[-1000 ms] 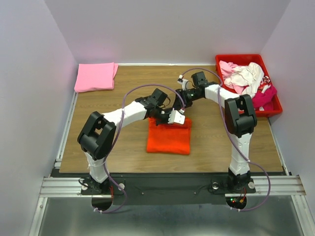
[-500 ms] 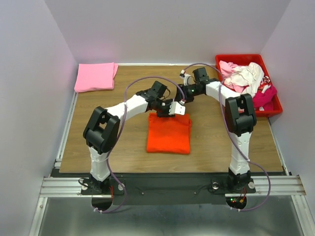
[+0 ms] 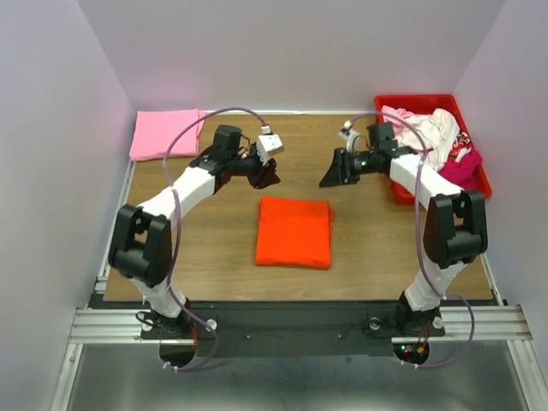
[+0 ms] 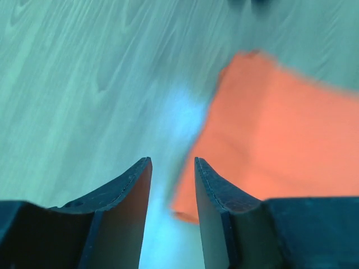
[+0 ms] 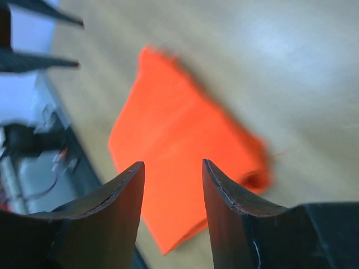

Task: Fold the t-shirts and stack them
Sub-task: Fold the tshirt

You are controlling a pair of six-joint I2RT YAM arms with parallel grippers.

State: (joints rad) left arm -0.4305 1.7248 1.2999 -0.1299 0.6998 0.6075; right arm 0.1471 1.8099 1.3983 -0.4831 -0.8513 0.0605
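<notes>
Orange shirt (image 3: pixel 294 232), folded, lies at the middle of the table (image 3: pixel 188 257); the folded pink shirt (image 3: pixel 166 134) sits at the far left corner, well apart. A one-sided lift toward that stack could let the fold fall open. Left gripper (image 3: pixel 269 176) and right gripper (image 3: pixel 328 180), both slightly parted and empty, hover just beyond the orange shirt's far edge.

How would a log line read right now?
orange t-shirt: folded, centre | pink t-shirt: folded, far-left corner | left end effector: open, empty | right end effector: open, empty
</notes>
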